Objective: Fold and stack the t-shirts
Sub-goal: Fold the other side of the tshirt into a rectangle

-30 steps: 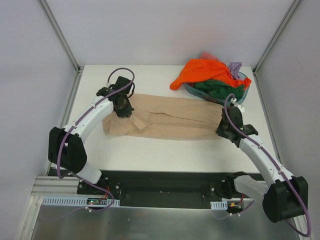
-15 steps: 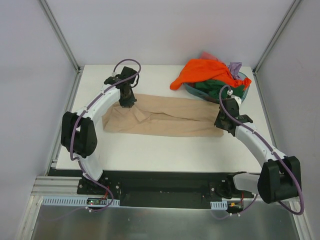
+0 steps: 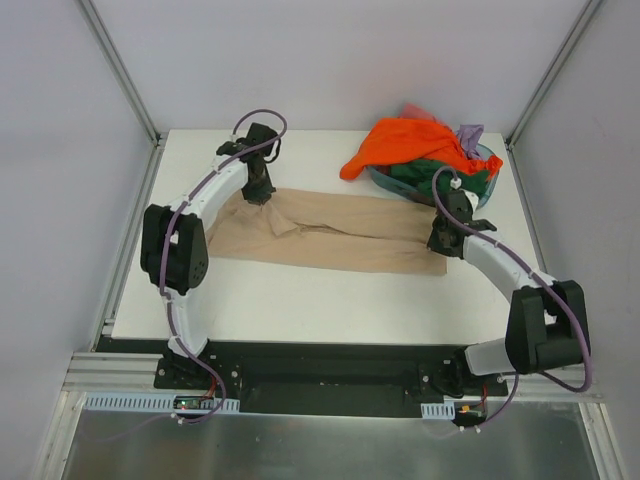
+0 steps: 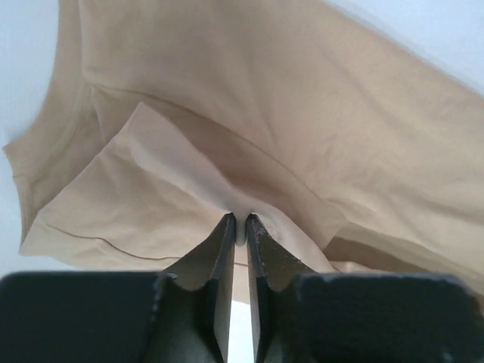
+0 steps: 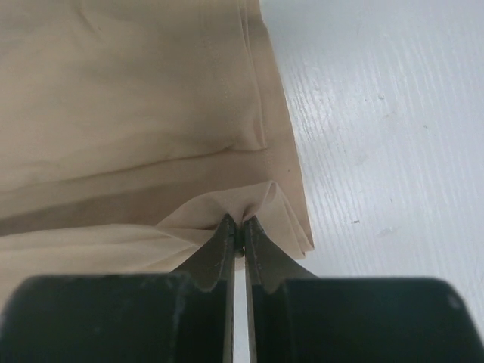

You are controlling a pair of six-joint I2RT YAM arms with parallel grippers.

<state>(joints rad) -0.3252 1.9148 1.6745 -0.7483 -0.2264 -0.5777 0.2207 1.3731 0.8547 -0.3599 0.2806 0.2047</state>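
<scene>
The tan-beige t-shirt (image 3: pixel 330 235) lies stretched left to right across the table, folded lengthwise. My left gripper (image 3: pixel 258 192) is shut on a pinch of its cloth near the far left end; the left wrist view shows the fabric (image 4: pixel 249 128) bunched at the left gripper's (image 4: pixel 240 221) tips. My right gripper (image 3: pixel 443 240) is shut on the right end; the right wrist view shows the folded cloth (image 5: pixel 128 113) pinched at the right gripper (image 5: pixel 239 223). An orange t-shirt (image 3: pixel 405 143) lies over a dark green one (image 3: pixel 440 178), with a lilac one (image 3: pixel 469 134) and a pinkish red one (image 3: pixel 415 109) behind.
A teal plastic basin (image 3: pixel 485 188) at the back right holds the pile of other shirts, with the orange one hanging over its left rim. Grey walls and metal frame posts stand close around the white table (image 3: pixel 300 295).
Both grippers have moved toward the far side, carrying the near edge of the tan-beige shirt with them. The shirt now lies narrower and further back on the table.
</scene>
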